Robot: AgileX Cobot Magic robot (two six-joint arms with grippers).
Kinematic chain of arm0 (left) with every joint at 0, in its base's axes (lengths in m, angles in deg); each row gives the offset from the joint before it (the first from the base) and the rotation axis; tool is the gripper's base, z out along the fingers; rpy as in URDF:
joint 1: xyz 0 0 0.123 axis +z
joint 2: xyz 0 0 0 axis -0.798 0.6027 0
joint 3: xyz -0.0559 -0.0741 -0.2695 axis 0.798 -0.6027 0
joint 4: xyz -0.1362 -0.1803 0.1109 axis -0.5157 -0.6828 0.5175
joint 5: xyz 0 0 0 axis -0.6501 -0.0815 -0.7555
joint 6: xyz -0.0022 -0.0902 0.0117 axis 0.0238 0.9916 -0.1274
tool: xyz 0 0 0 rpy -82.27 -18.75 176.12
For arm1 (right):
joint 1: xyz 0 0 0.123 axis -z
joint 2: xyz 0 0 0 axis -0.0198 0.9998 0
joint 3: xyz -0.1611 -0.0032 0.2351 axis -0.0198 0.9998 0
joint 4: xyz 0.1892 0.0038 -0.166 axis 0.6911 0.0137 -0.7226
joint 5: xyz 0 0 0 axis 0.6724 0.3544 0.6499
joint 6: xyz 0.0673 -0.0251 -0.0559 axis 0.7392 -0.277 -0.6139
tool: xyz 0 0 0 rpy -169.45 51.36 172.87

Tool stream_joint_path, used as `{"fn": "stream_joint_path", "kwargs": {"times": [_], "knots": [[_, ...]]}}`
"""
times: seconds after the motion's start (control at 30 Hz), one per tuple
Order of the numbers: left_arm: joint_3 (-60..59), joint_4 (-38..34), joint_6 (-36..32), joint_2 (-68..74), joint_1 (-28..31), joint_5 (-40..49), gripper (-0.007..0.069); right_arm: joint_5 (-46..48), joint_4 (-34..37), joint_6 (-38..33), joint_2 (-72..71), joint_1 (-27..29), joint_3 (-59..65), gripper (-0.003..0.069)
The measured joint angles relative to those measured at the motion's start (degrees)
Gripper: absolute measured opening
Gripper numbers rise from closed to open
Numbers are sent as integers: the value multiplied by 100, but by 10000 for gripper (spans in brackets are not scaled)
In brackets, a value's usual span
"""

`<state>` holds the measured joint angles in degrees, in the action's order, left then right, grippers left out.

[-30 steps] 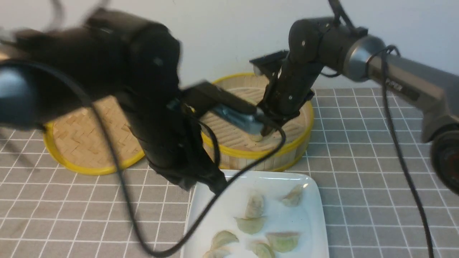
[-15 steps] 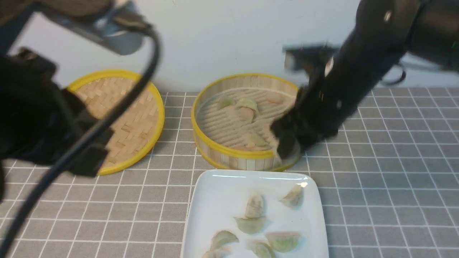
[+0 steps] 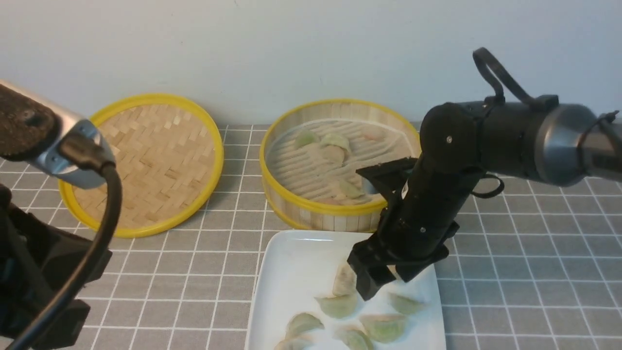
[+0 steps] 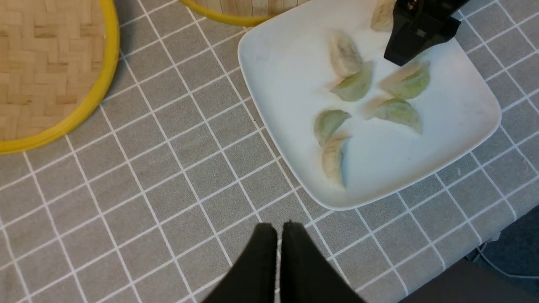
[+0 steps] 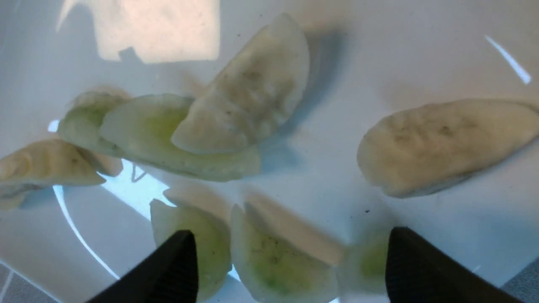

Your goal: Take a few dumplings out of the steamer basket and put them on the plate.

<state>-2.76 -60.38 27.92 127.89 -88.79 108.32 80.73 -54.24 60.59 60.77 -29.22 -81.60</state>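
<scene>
At the far left we see the left arm pulled back to the near edge of the worktop (image 3: 510, 272). Its wrist view shows the left pincer (image 4: 278, 225) with both fingers pressed together and nothing between them, hanging above the grey checked cloth (image 4: 147, 168). Behind it, on the far left of the cloth, a flat woven lid (image 3: 146, 160) with a yellow rim lies well apart from the arm. Right of the lid, near the wall, stands the steamer basket (image 3: 335, 221), and a few dumplings (image 3: 334, 141) lie on its ribbed floor, mostly toward the far side. Just in front of the basket, at the near edge, sits the white plate (image 3: 291, 272) with several pale green dumplings scattered over its middle and near part, two of them overlapping. The right arm reaches in from the right and bends down over the plate's right half. The right pincer (image 5: 290, 235) hangs low above the plate with its fingers (image 5: 168, 269) spread wide and gripping nothing. One dumpling lies flat on the plate below the gap, and we see neither finger touching it.
</scene>
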Motion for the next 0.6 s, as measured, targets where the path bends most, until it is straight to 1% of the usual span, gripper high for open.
{"fn": "stream_joint_path", "kwargs": {"times": [0.07, 0.1, 0.13, 0.17, 0.2, 0.23, 0.3, 0.33, 0.4, 0.43, 0.5, 0.53, 0.6], "knots": [[0, -6, 5, 0, 0, -115, -5, 100, -86, 42, -109, 0, -103, 518], [0, -11, 12, 0, 0, -201, -5, 162, -108, 63, -249, 0, -156, 482], [0, -16, 18, 0, 0, -299, -5, 233, -113, 73, -531, 0, -209, 405], [0, -16, 18, 0, 0, -319, -5, 244, -113, 78, -579, 0, -214, 393], [-6, -16, 18, 0, 0, -404, -5, 267, -113, 78, -798, 0, -230, 323], [-9, -16, 18, 0, 0, -562, -5, 319, -147, 78, -1247, 0, -240, 214], [-9, -16, 18, 0, 0, -770, -5, 341, -239, 93, -1991, 0, -259, 87], [-12, -16, 18, 0, 0, -874, -5, 335, -305, 121, -2392, 0, -259, 46], [-17, -18, 18, 6, 0, -1151, -5, 292, -424, 175, -3205, 0, -265, 5], [-17, -18, 18, 10, 0, -1268, -5, 275, -467, 194, -3449, 0, -265, -1], [-39, -18, 18, 34, 0, -1632, -5, 98, -584, 314, -4497, 0, -196, -10], [-39, -18, 18, 34, 0, -1665, -5, 46, -593, 314, -4661, 0, -179, -11], [-58, -18, 18, 89, 0, -1952, -5, -262, -708, 359, -5524, 0, 149, -13]]}}
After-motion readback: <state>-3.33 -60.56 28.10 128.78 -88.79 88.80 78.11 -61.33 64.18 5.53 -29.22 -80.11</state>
